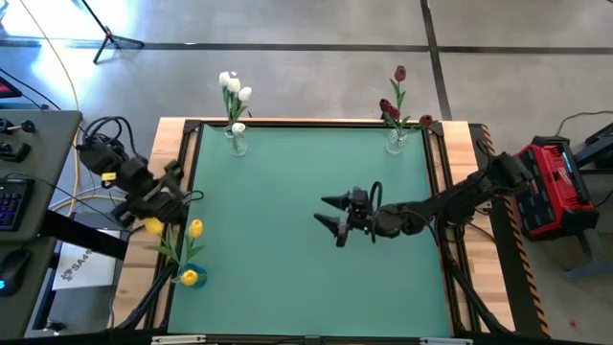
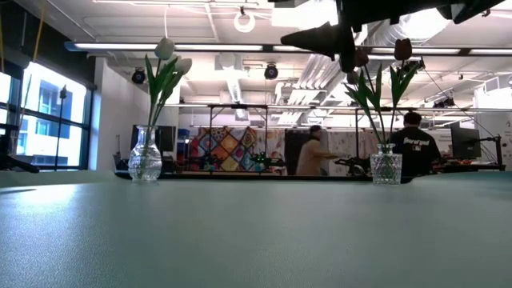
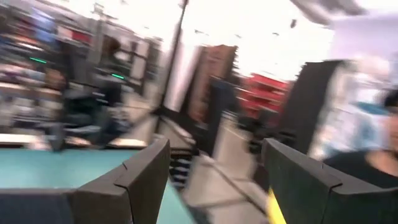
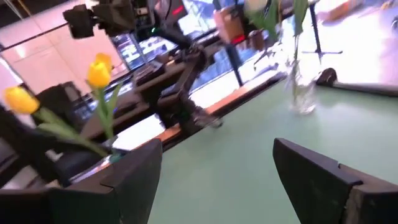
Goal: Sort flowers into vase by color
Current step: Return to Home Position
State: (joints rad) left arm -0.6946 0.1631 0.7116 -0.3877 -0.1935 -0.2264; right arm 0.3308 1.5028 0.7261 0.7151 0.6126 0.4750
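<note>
White tulips [image 1: 234, 88] stand in a glass vase [image 1: 237, 142] at the table's far left. Dark red tulips [image 1: 393, 103] stand in a second glass vase [image 1: 397, 142] at the far right. Three yellow tulips [image 1: 194, 228] lean out from a spot at the near left edge [image 1: 190, 276], where their stems meet; they also show as yellow tulips [image 4: 99, 70] in the right wrist view. My left gripper [image 1: 189, 196] hovers open just beyond the yellow heads. A yellow scrap [image 3: 274, 208] shows by one finger; whether it touches, I cannot tell. My right gripper [image 1: 333, 217] is open and empty above the table's middle.
The green mat has a raised dark frame [image 1: 436, 192] around it. Wooden strips run along both sides. A red tool case [image 1: 551, 187] sits off the right edge, and a keyboard and cables [image 1: 14, 201] lie off the left. People [image 2: 412, 140] stand in the room beyond.
</note>
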